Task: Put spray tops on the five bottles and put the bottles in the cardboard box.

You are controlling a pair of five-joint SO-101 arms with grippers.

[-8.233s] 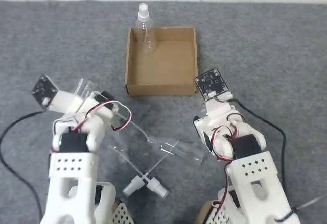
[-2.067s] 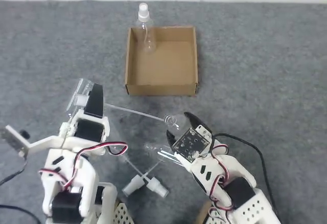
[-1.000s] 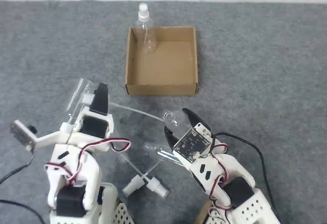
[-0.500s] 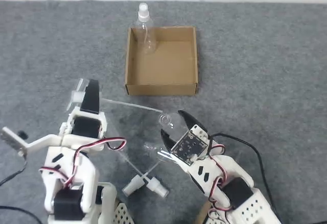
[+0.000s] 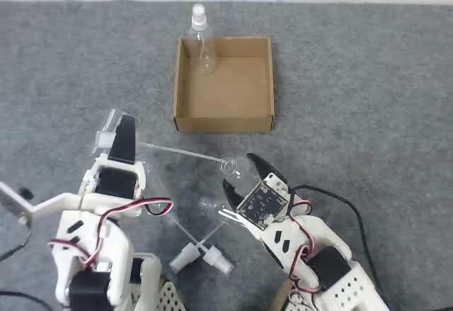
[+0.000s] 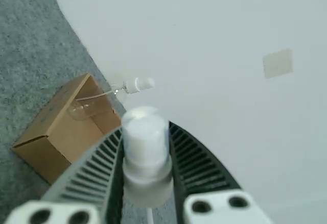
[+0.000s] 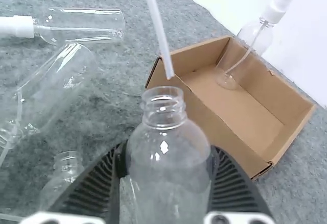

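While the left claw [image 6: 145, 132] is clamped on a spray top [image 6: 147, 157] and the right claw [image 7: 163, 169] on an open bottle [image 7: 166, 142], both just before the box [image 5: 223, 122], the tube [image 7: 156, 30] should be centred over the neck [image 7: 163, 100] before lowering straight.

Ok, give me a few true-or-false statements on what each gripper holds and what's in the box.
1. The left gripper is shut on a spray top. True.
2. The right gripper is empty. False: it holds an open bottle.
3. The cardboard box holds one capped bottle. True.
4. The spray top's tube reaches deep inside the open bottle. False: its tip ends just outside the mouth.
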